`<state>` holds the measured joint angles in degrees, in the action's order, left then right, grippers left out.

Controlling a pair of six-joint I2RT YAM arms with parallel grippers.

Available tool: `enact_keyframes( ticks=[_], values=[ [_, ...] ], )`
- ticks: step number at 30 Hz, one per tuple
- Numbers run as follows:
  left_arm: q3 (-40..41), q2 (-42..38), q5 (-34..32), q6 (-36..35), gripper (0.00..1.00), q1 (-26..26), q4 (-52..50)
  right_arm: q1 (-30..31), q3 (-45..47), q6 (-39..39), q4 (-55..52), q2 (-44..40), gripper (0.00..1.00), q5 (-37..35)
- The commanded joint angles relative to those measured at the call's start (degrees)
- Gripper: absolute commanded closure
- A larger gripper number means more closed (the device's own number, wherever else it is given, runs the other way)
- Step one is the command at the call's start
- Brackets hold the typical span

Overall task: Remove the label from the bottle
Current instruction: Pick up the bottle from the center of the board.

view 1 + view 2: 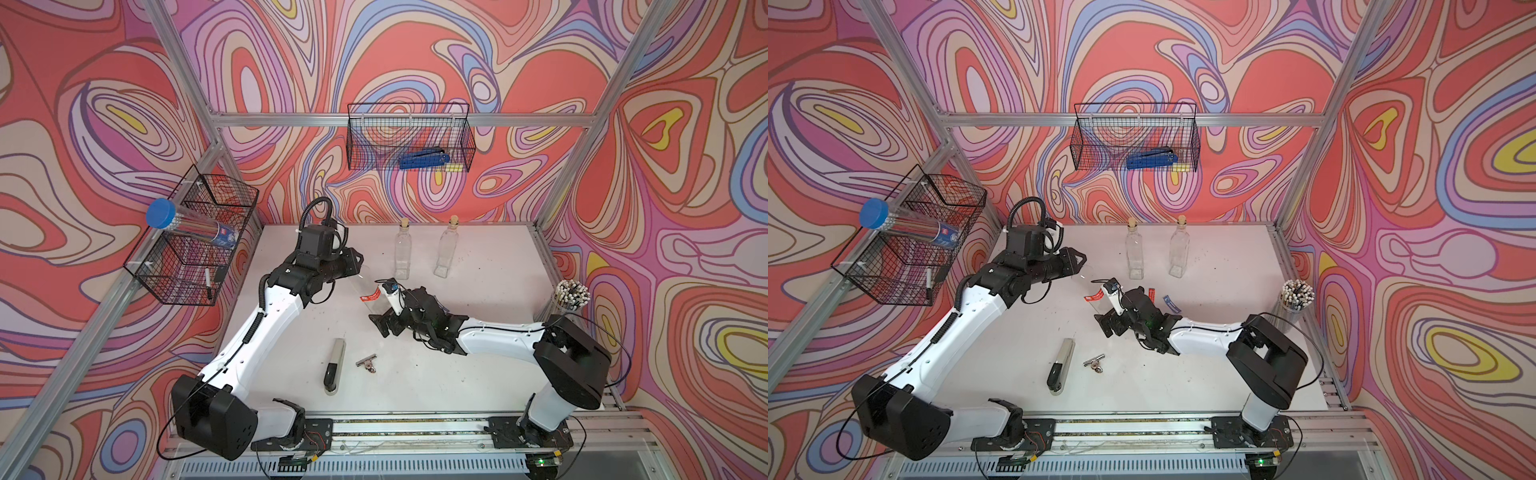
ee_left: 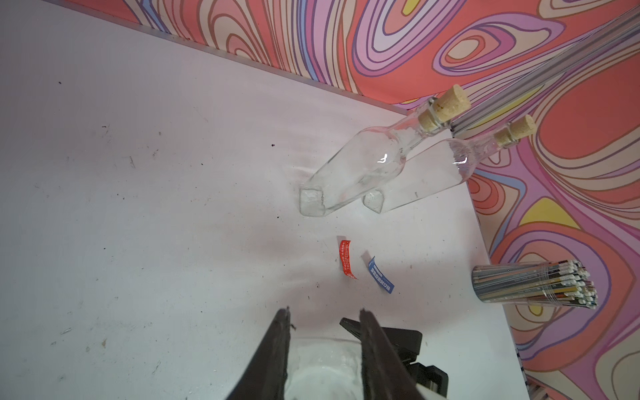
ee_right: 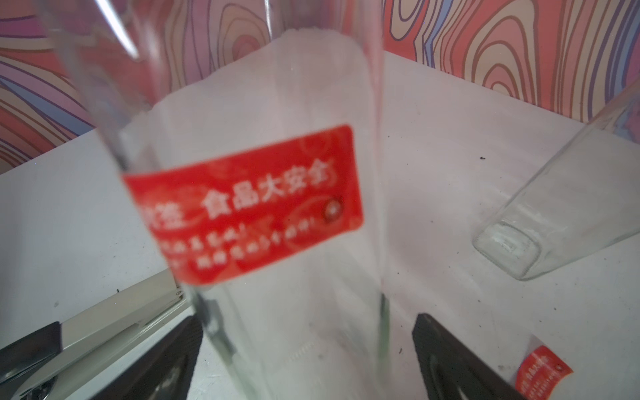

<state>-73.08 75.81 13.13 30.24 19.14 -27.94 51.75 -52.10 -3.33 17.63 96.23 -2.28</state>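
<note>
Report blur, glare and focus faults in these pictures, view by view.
Right wrist view: the red label and the bottle under it are soft, out of focus. Left wrist view: sharp, small white glints on the two corked bottles. In both top views: even light, the clear bottle barely shows against the white table.

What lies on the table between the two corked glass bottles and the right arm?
A red label strip and a blue label strip, in a top view.
</note>
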Motion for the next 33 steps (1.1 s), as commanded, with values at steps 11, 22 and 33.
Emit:
enact_keyframes(
  ticks=[11,22,33],
  values=[
    [0.13,-1.91,8.65,0.67,1.0,0.2,2.92,0.09,-0.2,2.76,0.23,0.45,0.34,7.84],
    [3.87,-3.7,13.74,0.5,0.96,0.17,10.89,-0.81,0.27,0.84,-0.91,-3.2,1.0,12.41],
    [8.65,-9.01,25.55,1.14,0.3,-2.08,25.13,-5.58,-2.47,-1.75,-9.44,-11.41,1.0,33.17]
  ],
)
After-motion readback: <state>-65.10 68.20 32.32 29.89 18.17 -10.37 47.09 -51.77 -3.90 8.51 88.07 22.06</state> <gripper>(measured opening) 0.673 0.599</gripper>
